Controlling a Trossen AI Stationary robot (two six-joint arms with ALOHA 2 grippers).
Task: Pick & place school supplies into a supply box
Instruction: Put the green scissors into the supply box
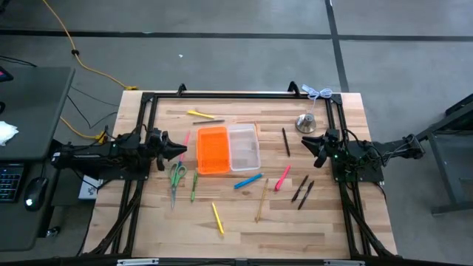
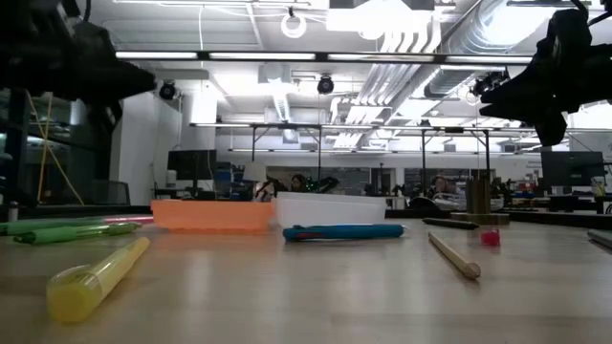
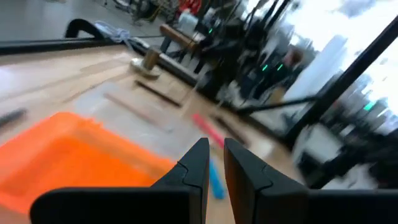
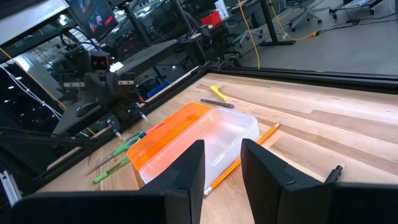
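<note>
A silver bell-shaped metal object (image 1: 306,123) stands near the wooden table's (image 1: 325,229) far right corner; a white-blue cord (image 1: 319,93) lies just behind it; a yellow cable (image 1: 70,44) snakes across the grey floor.

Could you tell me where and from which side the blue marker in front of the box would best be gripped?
Probably at mid-barrel, from straight above. The blue marker lies flat and slightly diagonal on the table, clear of the supply box and the pink marker. Jaws set across its thin barrel should close cleanly.
</note>
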